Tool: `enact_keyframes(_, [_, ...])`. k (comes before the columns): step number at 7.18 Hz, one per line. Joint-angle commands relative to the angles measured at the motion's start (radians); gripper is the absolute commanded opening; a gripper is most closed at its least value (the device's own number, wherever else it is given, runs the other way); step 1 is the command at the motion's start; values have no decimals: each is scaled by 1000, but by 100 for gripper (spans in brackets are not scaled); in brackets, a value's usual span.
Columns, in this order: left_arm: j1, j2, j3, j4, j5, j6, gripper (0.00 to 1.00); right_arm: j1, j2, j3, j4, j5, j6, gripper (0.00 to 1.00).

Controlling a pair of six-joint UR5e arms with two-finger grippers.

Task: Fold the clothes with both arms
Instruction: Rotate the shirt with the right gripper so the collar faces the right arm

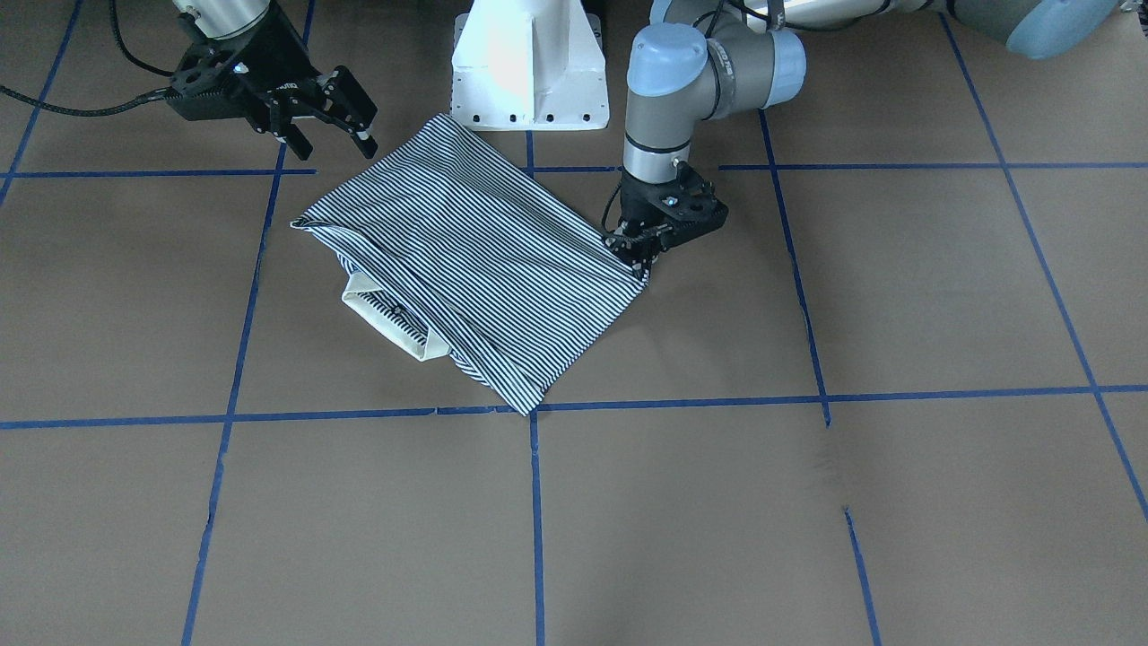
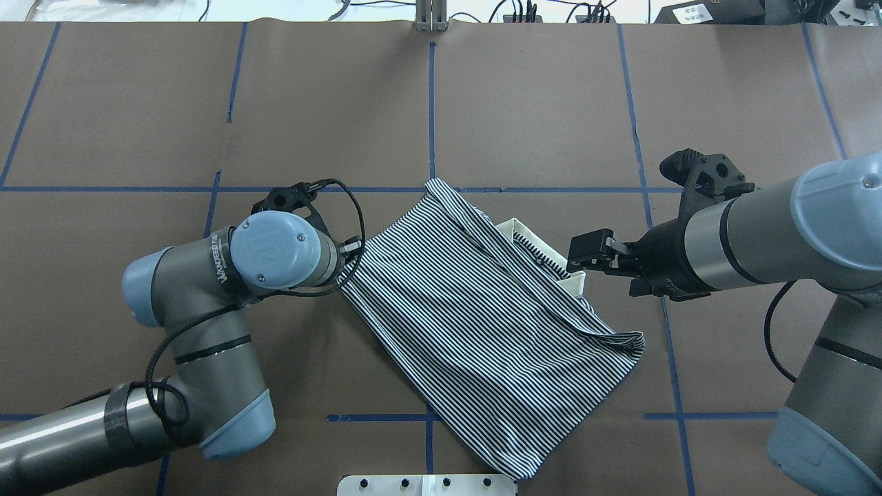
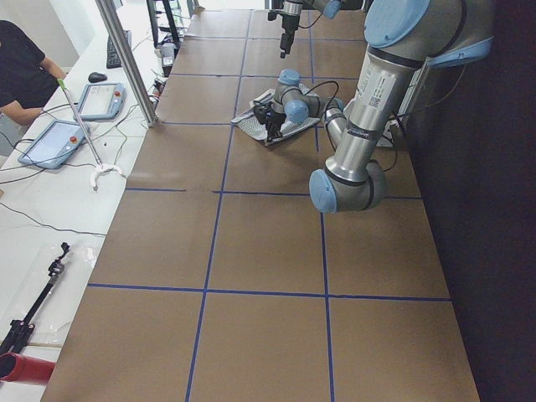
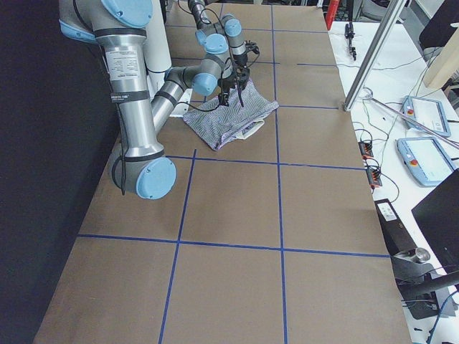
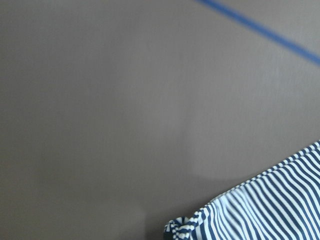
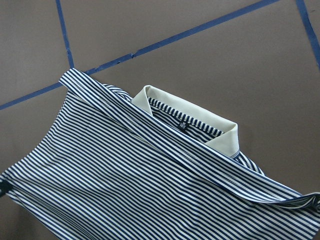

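The striped polo shirt [image 1: 475,260] [image 2: 482,324] lies folded into a slanted rectangle on the brown table. Its cream collar [image 1: 386,314] [image 6: 200,112] pokes out from under the top layer. My left gripper [image 1: 637,254] is down at the shirt's corner on the robot's left and looks shut on it. That corner shows bunched in the left wrist view [image 5: 175,230]. In the overhead view the left wrist hides the fingers. My right gripper [image 1: 332,139] [image 2: 583,253] hangs open above the table beside the collar side, holding nothing.
The white pedestal base [image 1: 529,72] stands just behind the shirt. Blue tape lines [image 1: 535,502] grid the brown table cover. A seated person [image 3: 21,71] and tablets [image 3: 100,99] are at a white side bench beyond the table's far edge.
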Motion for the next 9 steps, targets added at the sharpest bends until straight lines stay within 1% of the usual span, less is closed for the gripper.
enact_keyframes(1, [-96, -133, 195, -76, 1, 51, 0, 2, -4, -9, 0, -6, 0, 100])
enact_keyframes(2, [-130, -173, 252, -101, 1, 96, 0, 2, -3, -21, 0, -13, 0, 100])
enact_keyframes(3, [-169, -213, 315, -151, 1, 150, 0, 2, -1, -30, 0, -18, 0, 100])
enact_keyframes(4, [-193, -260, 419, -235, 1, 178, 0, 2, 1, -30, 0, -21, 0, 100])
enact_keyframes(5, [-207, -294, 514, -353, 11, 219, 0, -1, 2, -36, 2, -21, 0, 100])
enact_keyframes(6, [-206, -323, 626, -485, 84, 262, 0, -2, 4, -36, 2, -24, 0, 100])
enact_keyframes(7, [-206, -333, 685, -574, 102, 294, 0, -3, 5, -35, 2, -26, 0, 100])
enact_keyframes(8, [-206, -334, 694, -633, 150, 307, 0, -3, 5, -36, 2, -30, 0, 100])
enact_keyframes(9, [-206, -330, 732, -644, 180, 312, 99, -3, 4, -38, 2, -36, -2, 100])
